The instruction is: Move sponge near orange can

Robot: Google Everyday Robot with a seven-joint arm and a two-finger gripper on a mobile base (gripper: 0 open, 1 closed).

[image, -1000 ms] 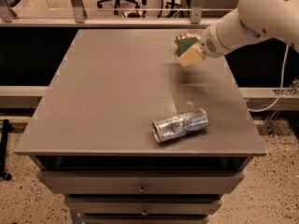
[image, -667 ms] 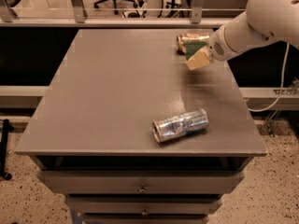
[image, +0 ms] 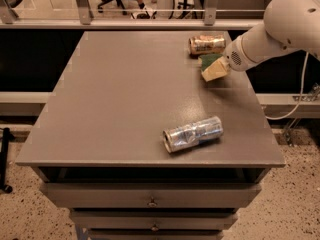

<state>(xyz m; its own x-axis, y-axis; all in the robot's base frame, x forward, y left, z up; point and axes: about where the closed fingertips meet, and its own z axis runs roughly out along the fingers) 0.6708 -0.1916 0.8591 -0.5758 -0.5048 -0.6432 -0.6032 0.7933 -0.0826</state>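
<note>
The sponge (image: 214,67), green scrub top over a pale yellow body, sits tilted at the end of my white arm, on the grey table (image: 125,99) near its back right corner. The orange can (image: 207,44), coppery with silver ends, lies on its side right behind the sponge, a small gap apart. My gripper (image: 220,66) is at the sponge, coming in from the right; one finger shows plainly in front of the sponge.
A dented silver can (image: 193,133) lies on its side near the table's front right edge. Drawers (image: 150,201) sit below the tabletop. A rail and glass partition (image: 150,14) run behind the table. A cable (image: 295,104) hangs at the right.
The arm has drawn back to the right and slightly down with the sponge, uncovering the orange can that lay behind it.
</note>
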